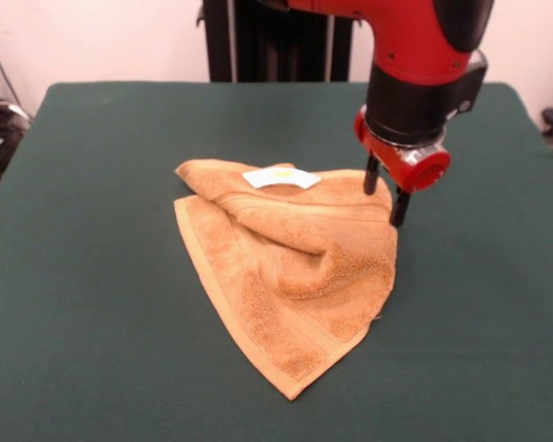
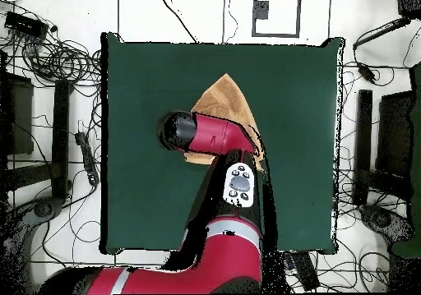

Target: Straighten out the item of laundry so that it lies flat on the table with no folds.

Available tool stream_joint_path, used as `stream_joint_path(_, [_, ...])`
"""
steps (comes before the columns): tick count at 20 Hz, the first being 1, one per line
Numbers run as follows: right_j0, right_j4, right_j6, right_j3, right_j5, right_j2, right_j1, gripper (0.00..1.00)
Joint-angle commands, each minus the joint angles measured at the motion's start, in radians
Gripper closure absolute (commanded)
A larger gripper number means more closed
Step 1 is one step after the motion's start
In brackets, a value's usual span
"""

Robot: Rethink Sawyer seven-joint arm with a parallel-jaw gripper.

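The towel (image 1: 290, 272) lies folded in a rough triangle mid-counter (image 1: 92, 304), white label (image 1: 281, 178) on its far fold. My fingers (image 1: 385, 197) hover parted and empty over its corner by the arm. I judge gripping that top layer only, pulling outward. Cables surround the counter.

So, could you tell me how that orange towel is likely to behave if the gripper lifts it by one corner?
The towel is probably floppy: it already lies in soft folds on the table, so a lifted corner would likely leave the rest drooping. Its terry pile should grip well. The gripper, open beside its edge, would probably find it light.
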Motion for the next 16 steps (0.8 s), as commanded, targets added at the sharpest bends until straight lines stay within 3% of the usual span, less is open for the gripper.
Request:
stream_joint_path(1, [-0.007, -0.071, 0.012, 0.057, 0.014, 0.011, 0.086, 0.00])
stream_joint_path(6, [-0.031, -0.071, 0.011, 0.090, 0.037, 0.042, 0.062, 0.00])
stream_joint_path(12, [-0.047, -0.015, 0.113, 0.200, -0.100, 0.078, 0.075, 0.00])
stream_joint_path(16, [-0.019, 0.006, 0.186, 0.216, -0.177, 0.063, 0.089, 0.00])
